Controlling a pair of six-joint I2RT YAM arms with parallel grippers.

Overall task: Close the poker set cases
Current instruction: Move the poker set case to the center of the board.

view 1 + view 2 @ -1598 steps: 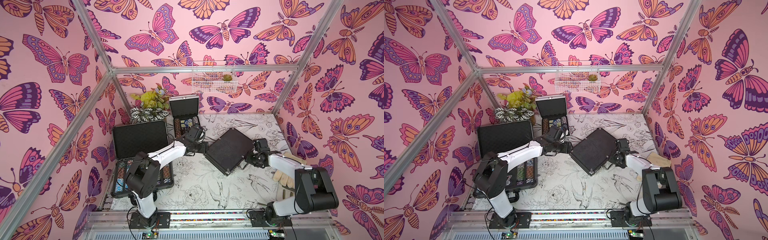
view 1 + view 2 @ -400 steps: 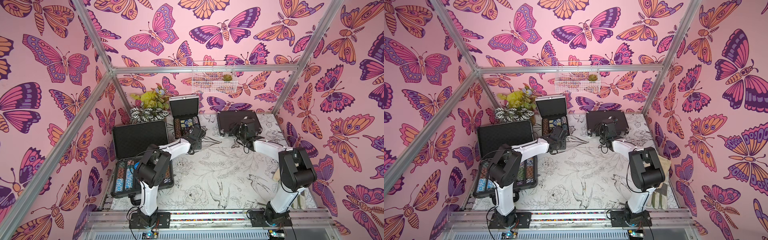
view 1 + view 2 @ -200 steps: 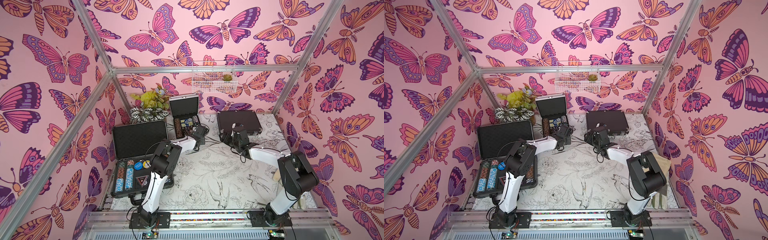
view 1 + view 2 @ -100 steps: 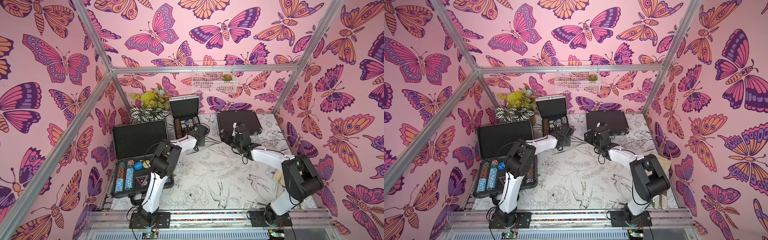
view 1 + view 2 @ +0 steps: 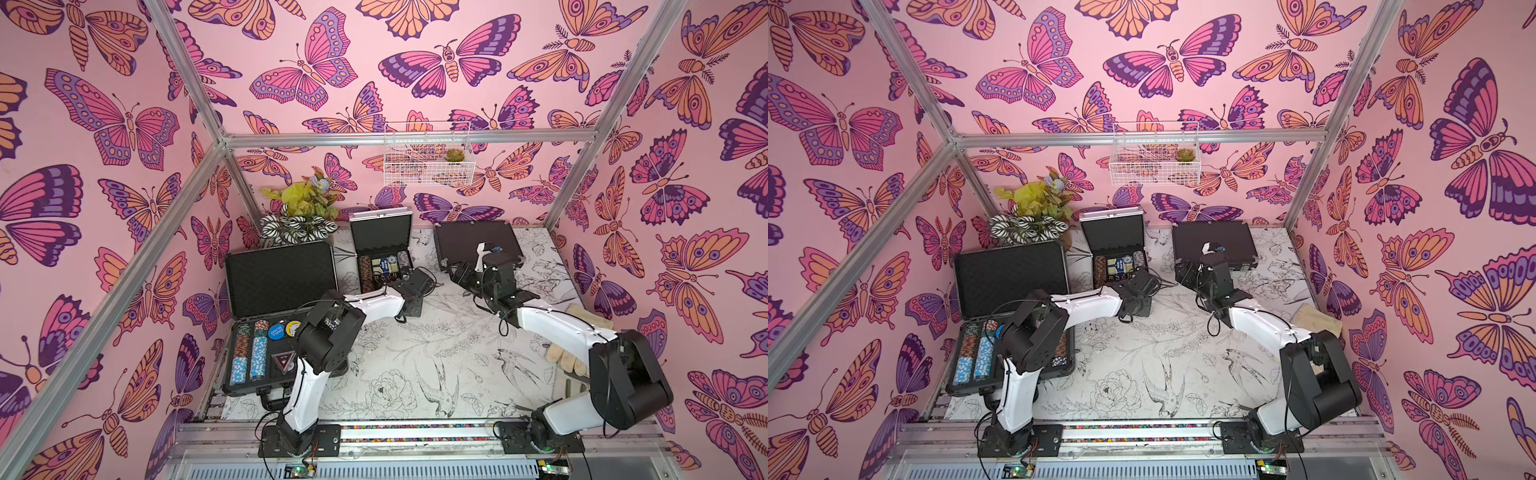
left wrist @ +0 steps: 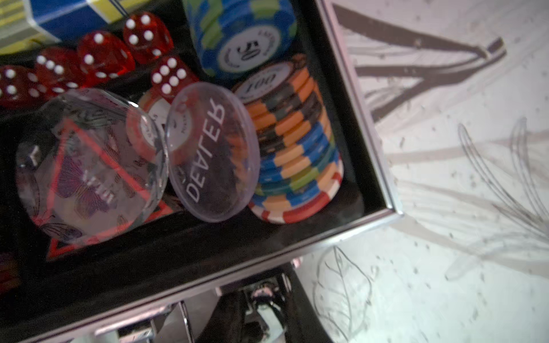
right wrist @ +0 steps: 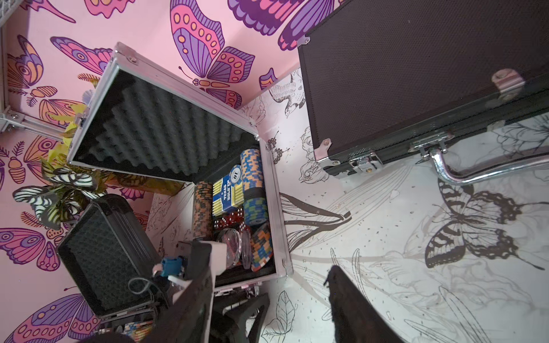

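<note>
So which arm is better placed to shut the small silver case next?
Right, probably. The left gripper sits low at the front edge of the small silver case, opposite its upright lid. The right gripper stands open and empty beside the case, free to push the lid down.

Large case (image 5: 282, 278) front left; small case (image 5: 380, 235) back centre; medium case (image 5: 461, 245) right of it; plant (image 5: 303, 208) behind large case; basket (image 5: 428, 166) on back wall (image 5: 511, 183).
</note>
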